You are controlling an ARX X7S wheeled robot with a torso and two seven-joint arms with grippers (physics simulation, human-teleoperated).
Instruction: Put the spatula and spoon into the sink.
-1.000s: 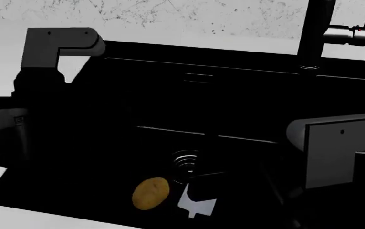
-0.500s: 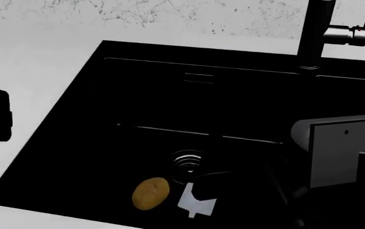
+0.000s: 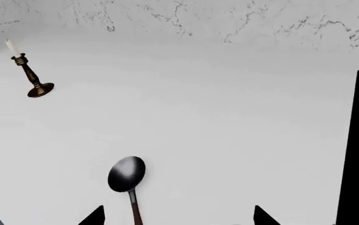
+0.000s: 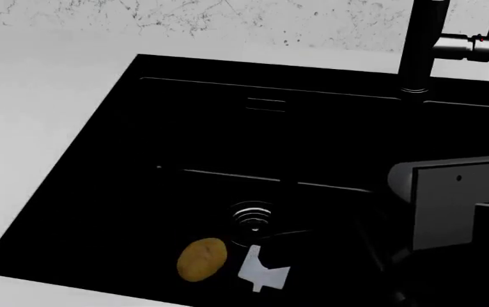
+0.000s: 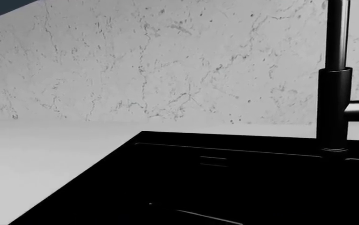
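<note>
Spatula in the sink, spoon out on the counter.
The spatula (image 4: 263, 274) lies flat on the black sink (image 4: 142, 166) floor — pale notched blade just beside the drain, handle lost in shadow. The spoon (image 3: 128, 180) lies on white countertop, shiny bowl up — sink edge well apart.

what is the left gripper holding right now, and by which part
Nothing. In the left wrist view the left gripper is open, its fingertips apart above the counter, and the spoon lies loose between them, not yet gripped.

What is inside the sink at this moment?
Inside the sink lie a potato and the spatula, blade showing, handle lost in darkness. The spoon lies outside on the counter.
</note>
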